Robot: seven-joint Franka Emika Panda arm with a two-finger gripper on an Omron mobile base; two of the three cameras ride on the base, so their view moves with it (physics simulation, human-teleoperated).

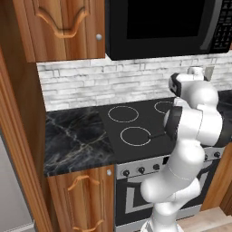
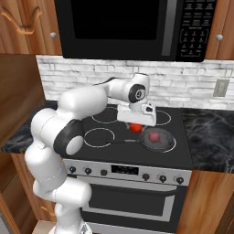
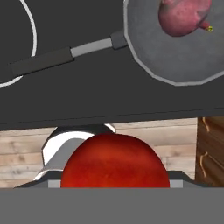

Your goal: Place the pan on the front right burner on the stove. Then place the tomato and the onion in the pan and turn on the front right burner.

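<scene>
tomato in the air, pan waiting just to its right

left to right: the end effector (image 2: 135, 125) hangs over the stove (image 2: 109, 137), jaws fairly wide and closed round the tomato (image 2: 135, 128), which sits right between them; just beyond, lower and to the right, the pan (image 2: 157, 139) rests on the front right burner (image 2: 172, 147) with the onion (image 2: 155, 136) already inside. risk: let go here and the tomato likely lands on glass short of the rim and rolls off; it could also bump the onion.
</scene>
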